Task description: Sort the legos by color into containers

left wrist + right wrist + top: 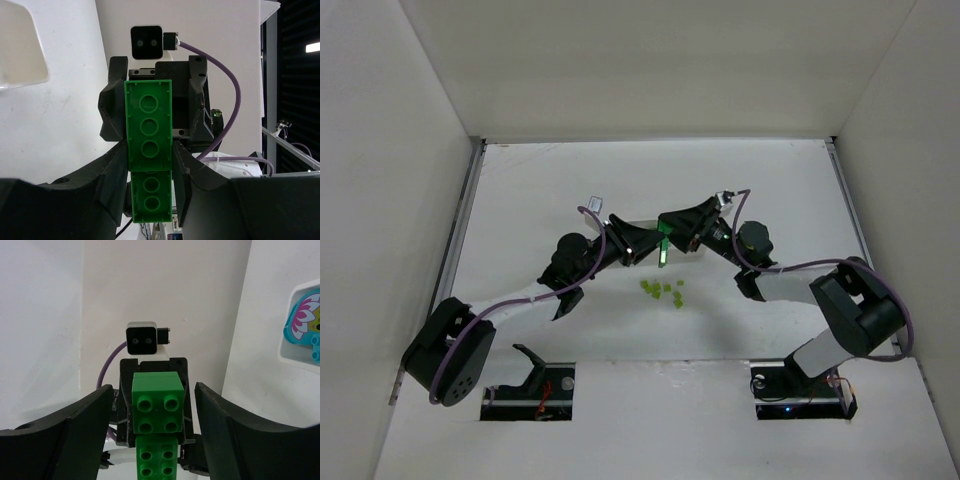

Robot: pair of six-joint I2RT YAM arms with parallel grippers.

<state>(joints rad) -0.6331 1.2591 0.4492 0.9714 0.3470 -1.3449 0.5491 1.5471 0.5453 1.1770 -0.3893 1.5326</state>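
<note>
Long green brick; tiny yellow-green pieces scattered nearby.

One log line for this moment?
left gripper: shut on green brick | right gripper: open, clear of brick | yellow-green pieces: loose on table

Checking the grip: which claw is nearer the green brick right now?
Left. The left claw is clamped on the green brick, with fingers against both its sides. The right claw faces it, open, with a gap between each finger and the brick.
</note>
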